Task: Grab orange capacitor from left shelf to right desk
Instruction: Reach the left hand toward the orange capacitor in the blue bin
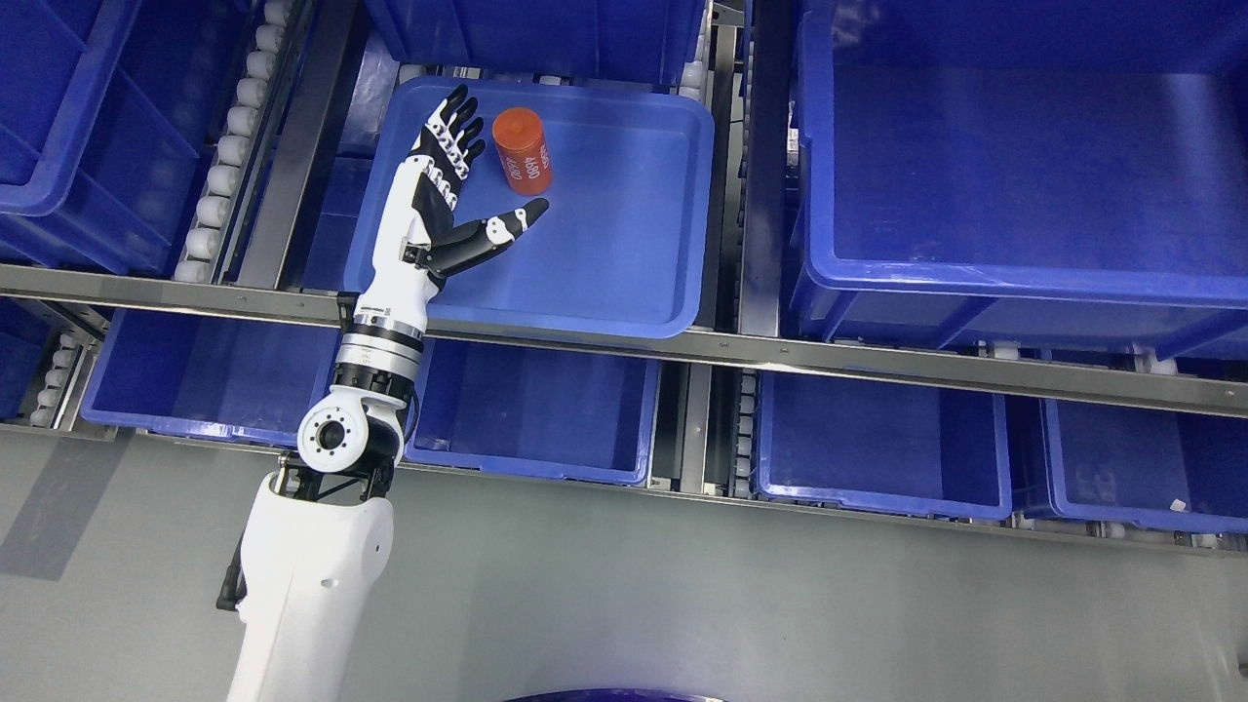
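Bright, even overhead light, and the frame is sharp throughout. Soft glare sits on the blue bins point(624, 292) and steel rail point(877, 363). A faint shadow falls on the grey floor point(68, 526) at left.

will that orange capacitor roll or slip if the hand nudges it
The orange cylindrical capacitor looks rigid, so it should not deform. It seems to stand upright in the smooth blue plastic tray, so a sideways nudge would probably slide or tip it. Its glossy round wall may slip against the open left robot hand.
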